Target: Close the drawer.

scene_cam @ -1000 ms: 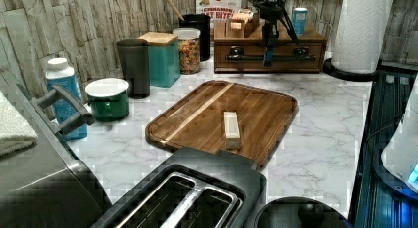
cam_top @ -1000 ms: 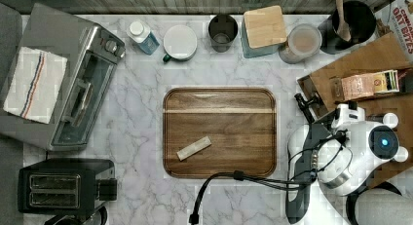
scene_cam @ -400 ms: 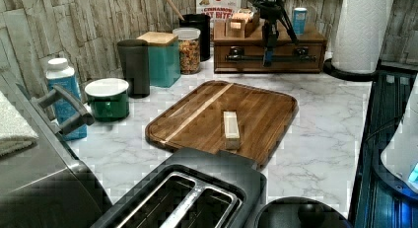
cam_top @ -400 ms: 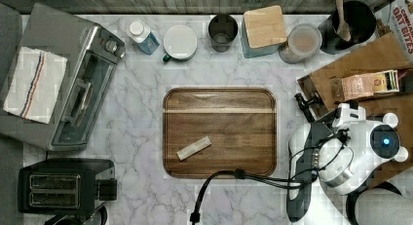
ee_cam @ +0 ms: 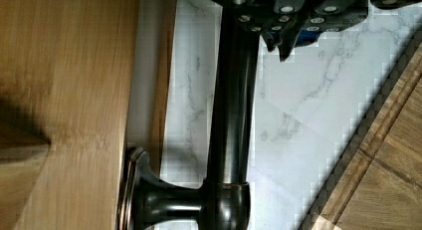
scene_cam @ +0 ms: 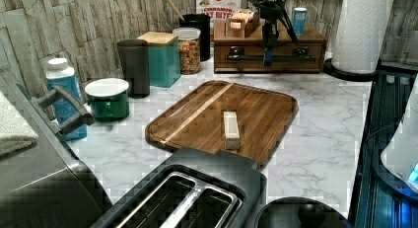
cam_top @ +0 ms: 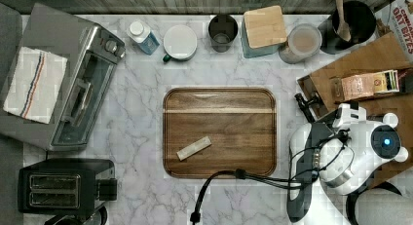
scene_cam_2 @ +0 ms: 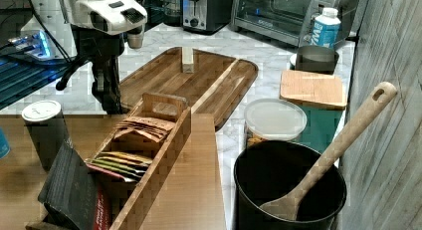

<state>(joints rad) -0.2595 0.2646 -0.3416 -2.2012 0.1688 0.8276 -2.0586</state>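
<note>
The gripper [scene_cam: 268, 39] hangs in front of the wooden unit and meets the dark bar handle [ee_cam: 231, 115] of the drawer [scene_cam: 246, 60]. In the wrist view its body covers the bar's upper end, so I cannot tell whether it is clamped on the handle or only pressed against it. The drawer sits at the top view's right, just beside the wooden tray [cam_top: 219, 132], and is shut, its front flush under the top panel [scene_cam_2: 199, 180]. If contact is loose, a push could slide along the round bar and skid off onto the tabletop [ee_cam: 298, 90]. An off-centre shove might have skewed the drawer and jammed it. None of the drawer's interior shows, and no gap remains.
</note>
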